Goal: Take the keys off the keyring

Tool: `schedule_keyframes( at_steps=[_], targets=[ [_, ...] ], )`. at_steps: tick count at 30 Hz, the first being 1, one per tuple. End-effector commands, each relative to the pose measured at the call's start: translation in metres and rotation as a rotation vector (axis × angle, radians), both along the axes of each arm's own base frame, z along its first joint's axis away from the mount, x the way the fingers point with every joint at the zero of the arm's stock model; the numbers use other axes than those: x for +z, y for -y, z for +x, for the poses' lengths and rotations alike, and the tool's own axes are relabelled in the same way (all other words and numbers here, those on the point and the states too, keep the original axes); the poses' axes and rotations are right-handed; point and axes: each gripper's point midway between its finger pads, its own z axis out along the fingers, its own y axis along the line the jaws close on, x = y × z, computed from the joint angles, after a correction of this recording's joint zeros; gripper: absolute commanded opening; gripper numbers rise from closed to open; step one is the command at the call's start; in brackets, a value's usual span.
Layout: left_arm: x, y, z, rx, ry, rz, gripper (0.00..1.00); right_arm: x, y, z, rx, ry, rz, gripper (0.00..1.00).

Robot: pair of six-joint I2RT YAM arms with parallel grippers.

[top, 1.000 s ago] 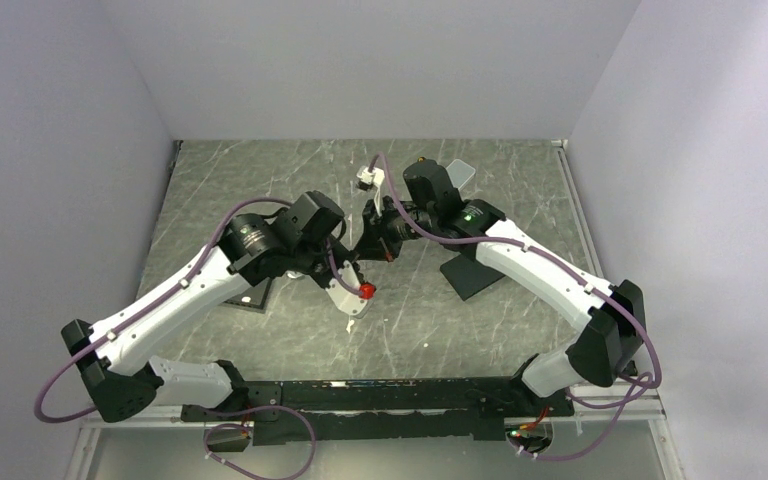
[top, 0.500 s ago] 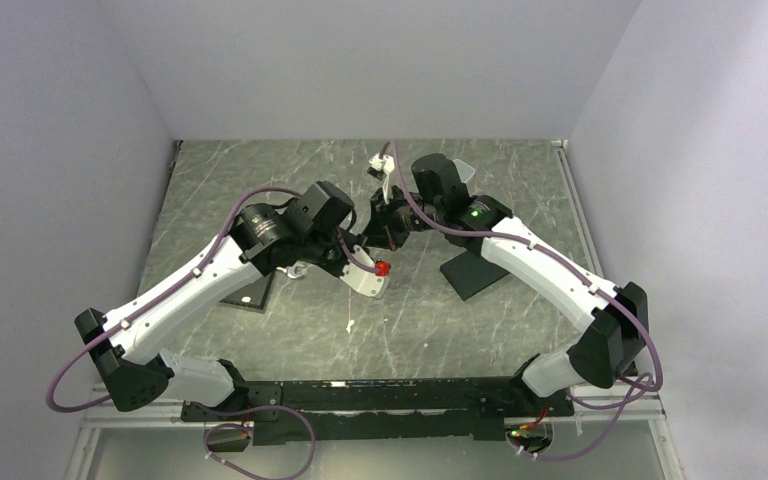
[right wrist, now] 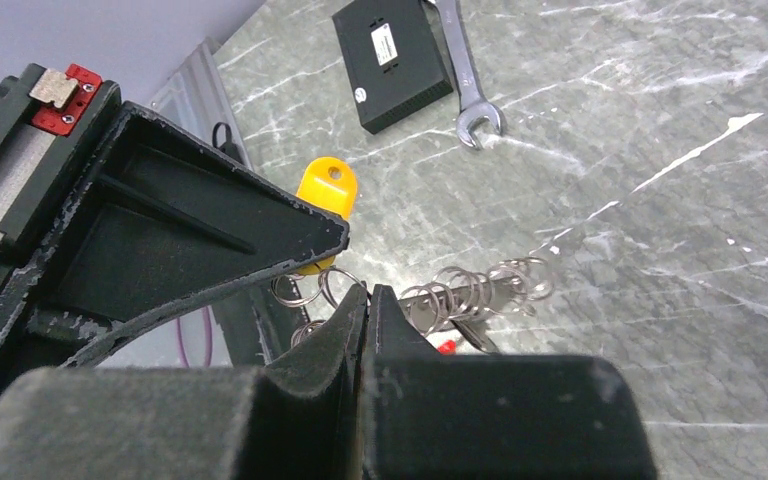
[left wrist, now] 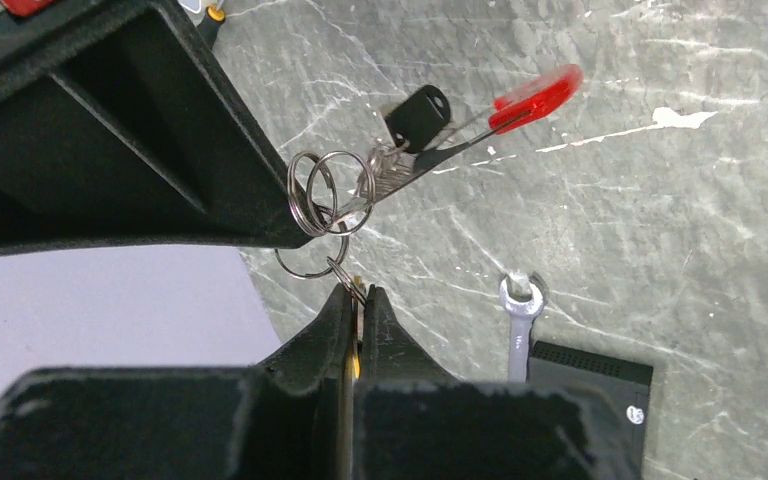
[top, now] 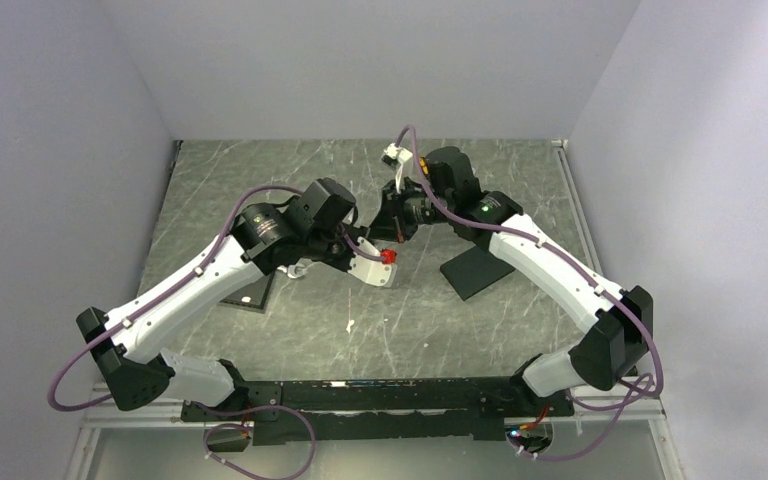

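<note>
While left tool [left wrist: 358, 296] clamps keyring [left wrist: 322, 190], one wrench [left wrist: 518, 312] lies.

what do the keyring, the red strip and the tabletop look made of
Keyring: thin silvery wire loops with bright glints, likely steel. Red strip: glossy, slightly translucent, likely plastic. Tabletop: grey with white veins; stone or marble-print laminate, cannot tell.

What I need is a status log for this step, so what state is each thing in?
left hand: shut on the keys, pinching a yellow one
right hand: shut on the keyring
keys: held in the air, not yet off the keyring
keyring: held up between both hands
red strip: attached to the bunch, in the air
wrench: lying flat on the table, untouched
black box: lying flat beside the wrench
</note>
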Motion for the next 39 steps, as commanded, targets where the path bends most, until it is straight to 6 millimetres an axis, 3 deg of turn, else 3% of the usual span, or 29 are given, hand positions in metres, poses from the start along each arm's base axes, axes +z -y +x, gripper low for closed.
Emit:
schedule_keyframes(
  at_steps=[1, 17, 21, 27, 39],
  targets=[
    [-0.011, -0.005, -0.025, 0.031, -0.153, -0.013, 0.00, 0.026, 0.018, 0.037, -0.139, 0.106, 0.043, 0.00],
    [0.001, 0.029, -0.036, 0.160, -0.402, -0.239, 0.00, 0.056, 0.013, 0.050, -0.115, 0.136, 0.181, 0.00],
    [0.007, 0.034, -0.029, 0.225, -0.427, -0.308, 0.01, 0.062, 0.009, 0.050, -0.083, 0.134, 0.228, 0.00],
    [0.026, 0.037, -0.035, 0.220, -0.505, -0.398, 0.24, 0.068, 0.007, 0.048, -0.007, 0.126, 0.321, 0.00],
    [0.077, 0.017, -0.064, 0.150, -0.756, -0.621, 0.44, 0.091, 0.016, 0.031, 0.154, 0.146, 0.553, 0.00]
  ],
)
